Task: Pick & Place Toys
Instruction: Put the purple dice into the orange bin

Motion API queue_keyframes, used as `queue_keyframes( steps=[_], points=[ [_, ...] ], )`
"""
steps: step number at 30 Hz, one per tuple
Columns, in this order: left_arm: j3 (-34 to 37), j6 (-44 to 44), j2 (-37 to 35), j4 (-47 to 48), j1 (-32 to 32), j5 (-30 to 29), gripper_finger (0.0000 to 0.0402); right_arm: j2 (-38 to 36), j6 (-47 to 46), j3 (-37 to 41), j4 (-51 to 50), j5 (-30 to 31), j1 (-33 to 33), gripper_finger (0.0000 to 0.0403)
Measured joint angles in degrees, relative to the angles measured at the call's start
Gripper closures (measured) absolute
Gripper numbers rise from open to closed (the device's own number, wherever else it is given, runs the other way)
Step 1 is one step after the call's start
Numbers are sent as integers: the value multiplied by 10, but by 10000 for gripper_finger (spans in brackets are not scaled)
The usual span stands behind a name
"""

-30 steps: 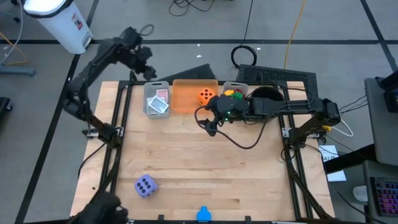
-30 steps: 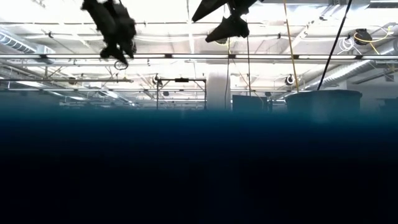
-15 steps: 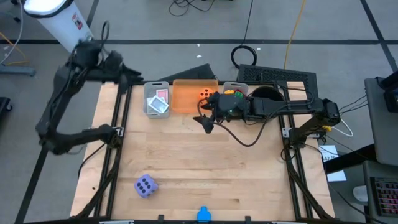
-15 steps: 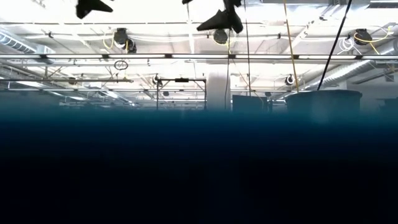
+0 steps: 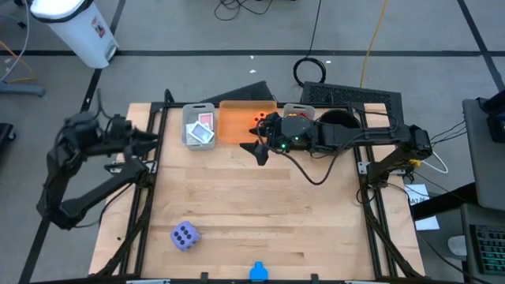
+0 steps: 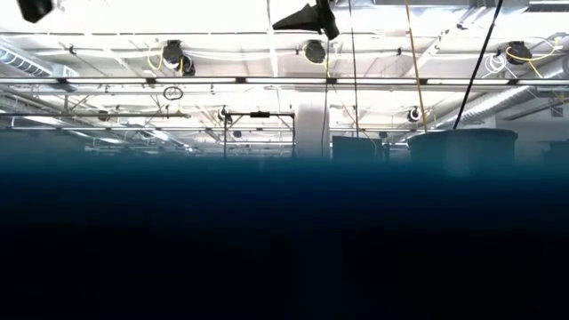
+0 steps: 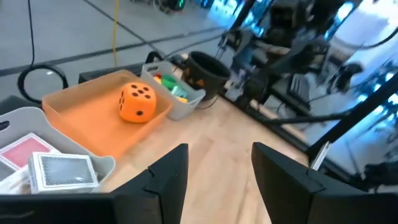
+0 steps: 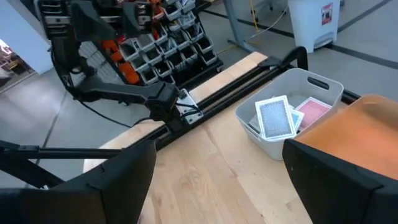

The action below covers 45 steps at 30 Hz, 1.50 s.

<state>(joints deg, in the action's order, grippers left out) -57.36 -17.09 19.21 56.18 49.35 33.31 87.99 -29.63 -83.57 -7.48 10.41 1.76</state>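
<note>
Purple die [image 5: 185,235] on pale wood counter [image 5: 252,213], orange die [image 7: 138,101] in orange bin [image 7: 93,118], right claw [image 5: 259,150] spread empty, left claw [image 7: 214,171] parted, empty, low view mostly dark.

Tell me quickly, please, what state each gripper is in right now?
Left gripper: open, holding nothing, over the table's left edge.
Right gripper: open wide, holding nothing, above the table by the orange bin.

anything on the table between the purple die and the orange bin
Nothing visible. The purple die sits alone near the table's front left, and only bare wood lies between it and the orange bin at the back. The right gripper hangs open just in front of that bin.
</note>
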Motion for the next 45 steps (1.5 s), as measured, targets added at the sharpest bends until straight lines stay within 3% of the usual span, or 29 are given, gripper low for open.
queue_keyframes(
  steps=[3, 7, 13, 18, 22, 27, 31, 34, 45],
  points=[
    [0, -27, -36, 2, 2, -4, 220, -1, -4, 16, 29, 0, 0, 62],
    [0, -29, -50, 2, 18, -17, 220, 0, -39, 79, 144, 0, 0, 62],
    [0, 15, -8, 3, 49, -15, 220, 0, -98, 181, 326, -1, 0, 62],
    [0, 63, 49, -8, 57, -30, 220, 0, -102, 234, 393, 0, -19, 62],
    [26, 56, 94, -102, 55, -34, 220, 0, -80, 236, 397, -1, -42, 62],
    [115, -21, 121, -275, 20, -53, 220, -2, -57, 226, 412, 0, -60, 62],
    [172, -54, 131, -314, -51, -70, 220, -25, -53, 224, 412, 0, -72, 62],
    [202, -76, 139, -312, -131, -118, 220, -41, -40, 224, 398, 0, -83, 62],
    [220, -243, 160, -277, -517, -348, 220, -70, -26, 225, 338, -2, -99, 62]
  ],
)
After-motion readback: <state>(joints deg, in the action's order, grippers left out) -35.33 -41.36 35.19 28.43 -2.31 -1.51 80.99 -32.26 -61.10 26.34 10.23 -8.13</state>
